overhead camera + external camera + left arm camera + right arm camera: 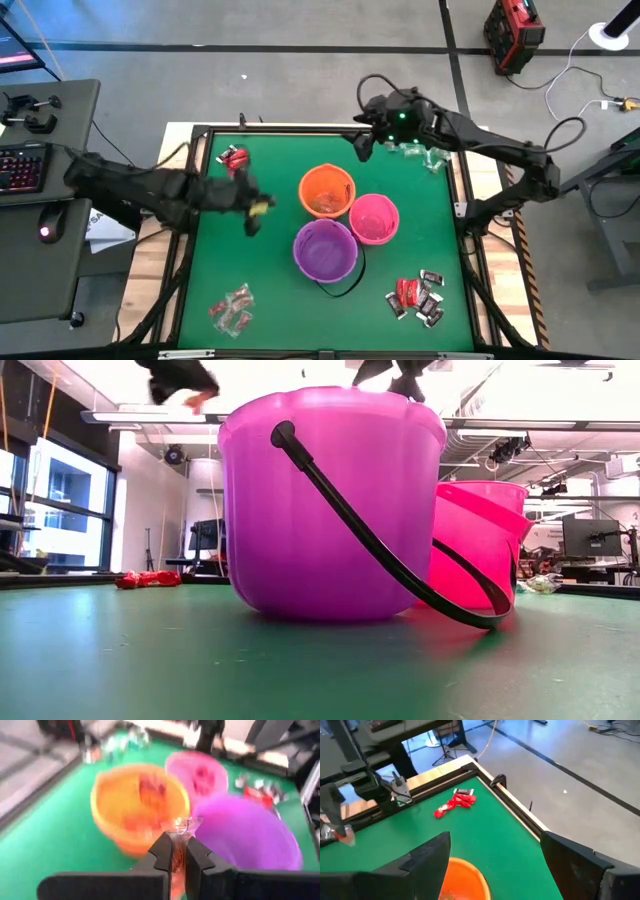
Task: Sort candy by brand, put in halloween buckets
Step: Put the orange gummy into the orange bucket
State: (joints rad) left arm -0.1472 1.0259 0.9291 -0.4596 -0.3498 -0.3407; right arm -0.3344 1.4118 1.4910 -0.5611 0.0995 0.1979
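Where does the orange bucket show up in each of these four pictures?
High view: orange bucket at the table's middle, touching the pink bucket.
Low view: not in it; the purple bucket fills the front.
Left wrist view: centre-left.
Right wrist view: bottom edge.
Shared landmark: the green mat.

Orange bucket, pink bucket and purple bucket are clustered upright mid-table; candy piles are spread at the corners: red pieces, clear-wrapped ones, dark-and-red ones.

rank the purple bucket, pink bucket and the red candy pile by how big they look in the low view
1. purple bucket, nearest the camera, so it looks biggest
2. pink bucket, partly hidden behind it
3. red candy pile, far off
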